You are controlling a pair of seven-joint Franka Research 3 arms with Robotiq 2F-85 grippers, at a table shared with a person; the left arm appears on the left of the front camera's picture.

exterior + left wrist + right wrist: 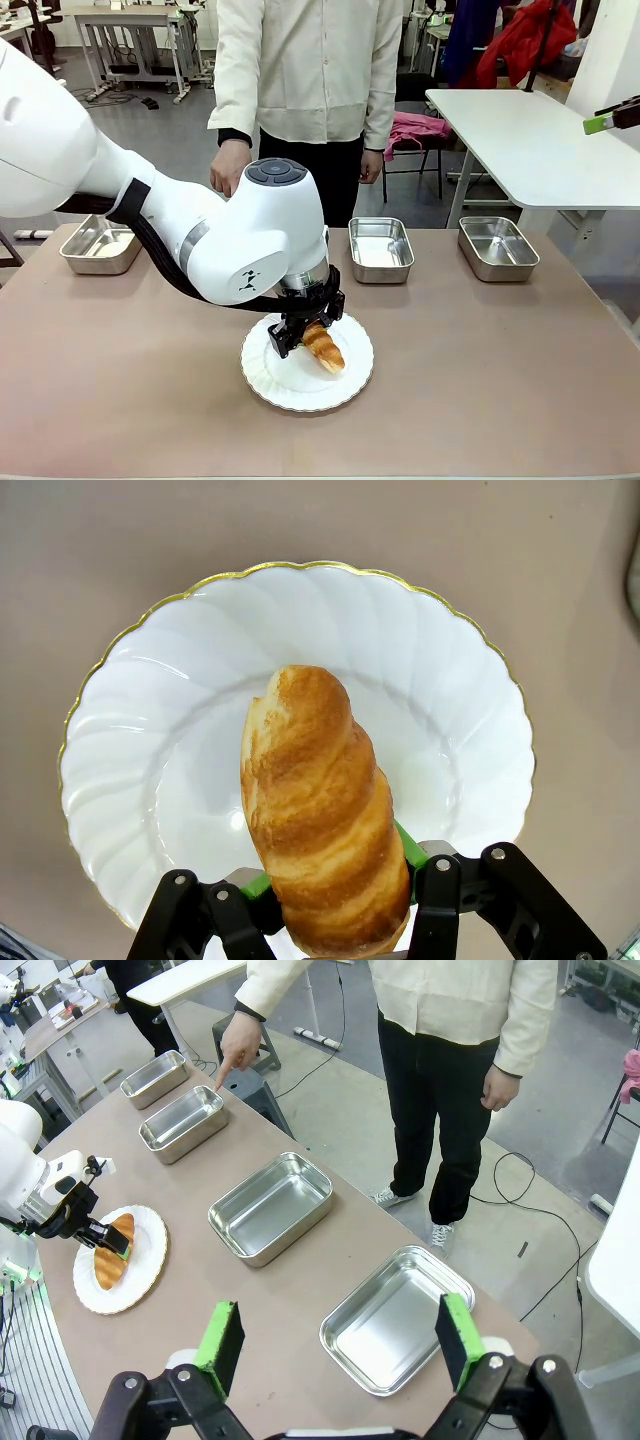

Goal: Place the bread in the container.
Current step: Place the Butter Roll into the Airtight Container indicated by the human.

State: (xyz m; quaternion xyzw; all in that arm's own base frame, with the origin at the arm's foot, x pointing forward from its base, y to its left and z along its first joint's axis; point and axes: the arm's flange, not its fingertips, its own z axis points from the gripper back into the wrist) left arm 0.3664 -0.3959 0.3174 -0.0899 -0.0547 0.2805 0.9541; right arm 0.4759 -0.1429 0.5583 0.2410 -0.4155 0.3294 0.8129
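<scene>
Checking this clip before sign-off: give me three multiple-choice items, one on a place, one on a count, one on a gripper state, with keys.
1. Where does the croissant lie?
A. in a steel tray
B. on the white scallop-edged plate
C. on the bare table

2. How many stainless-steel trays stand on the table?
A. two
B. three
C. four

3. How is the left gripper?
A. shut on the croissant
B. open above the plate
C. holding a tray

Key: 1 B, the left wrist view shows the croissant over the plate's middle, with no gap visible beneath. 2 C, the right wrist view shows four in a row; the person's hand points at the second from the far end. 3 A, green pads press its sides. The right gripper is open.
</scene>
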